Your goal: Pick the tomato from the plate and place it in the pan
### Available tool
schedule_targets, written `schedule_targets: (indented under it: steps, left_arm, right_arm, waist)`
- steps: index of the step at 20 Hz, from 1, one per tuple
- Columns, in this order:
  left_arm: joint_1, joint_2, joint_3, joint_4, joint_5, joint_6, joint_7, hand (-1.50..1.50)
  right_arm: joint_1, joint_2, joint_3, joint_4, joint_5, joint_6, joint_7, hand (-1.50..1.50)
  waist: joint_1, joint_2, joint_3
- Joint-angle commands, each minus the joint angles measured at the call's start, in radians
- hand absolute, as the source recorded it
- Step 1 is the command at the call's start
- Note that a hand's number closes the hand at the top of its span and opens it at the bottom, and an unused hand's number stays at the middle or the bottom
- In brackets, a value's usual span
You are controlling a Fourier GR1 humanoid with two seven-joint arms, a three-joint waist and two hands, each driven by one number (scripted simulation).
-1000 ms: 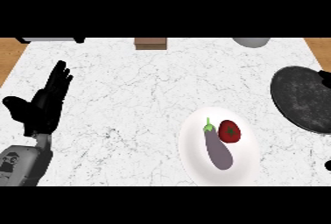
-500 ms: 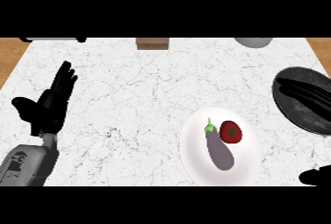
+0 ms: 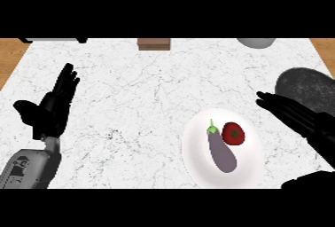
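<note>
A red tomato (image 3: 234, 133) lies on a white plate (image 3: 245, 170) at the lower right, beside a purple eggplant (image 3: 221, 150). The dark pan (image 3: 306, 86) sits at the right edge, behind the plate. My right hand (image 3: 302, 122) comes in from the right with fingers straight, open, between the pan and the plate, a little right of the tomato and not touching it; it covers the pan's lower part. At the left my left hand (image 3: 49, 111) rests open with fingers up, holding nothing.
A brown block (image 3: 154, 43) stands at the counter's far edge in the middle, and a grey bowl (image 3: 256, 42) at the far right. A dark object (image 3: 55, 40) lies along the far left edge. Wood shows beyond the marble counter (image 3: 144, 97) on both sides.
My right hand has come in from the right edge, across the pan, and now stretches between the pan and the plate. The left hand has shifted slightly. Tomato and eggplant have not moved.
</note>
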Motion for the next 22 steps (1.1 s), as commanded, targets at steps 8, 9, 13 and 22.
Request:
schedule_targets:
  steps: [8,9,13,22]
  left_arm:
    - [0.042,0.0,0.066,-0.038,-0.016,-0.068,0.012,0.0]
    - [-0.009,-0.02,0.066,0.034,-0.027,-0.071,-0.018,0.0]
    - [-0.03,-0.021,0.074,-0.014,-0.036,-0.061,0.05,0.0]
    - [0.007,-0.052,0.104,0.011,-0.057,-0.115,0.005,0.0]
  right_arm:
    - [-0.065,0.11,-0.025,0.169,0.158,0.094,0.008,-1.5]
    - [-0.108,0.141,0.008,0.227,0.202,0.08,-0.012,-1.5]
    - [-0.116,0.145,0.004,0.342,0.222,0.106,-0.128,-1.5]
    - [-0.058,0.227,0.06,0.332,0.414,0.1,-0.165,-1.5]
  waist:
    - [0.003,0.0,0.0]
    - [0.003,0.001,0.0]
    - [0.005,0.002,0.0]
    - [0.0,0.0,0.0]
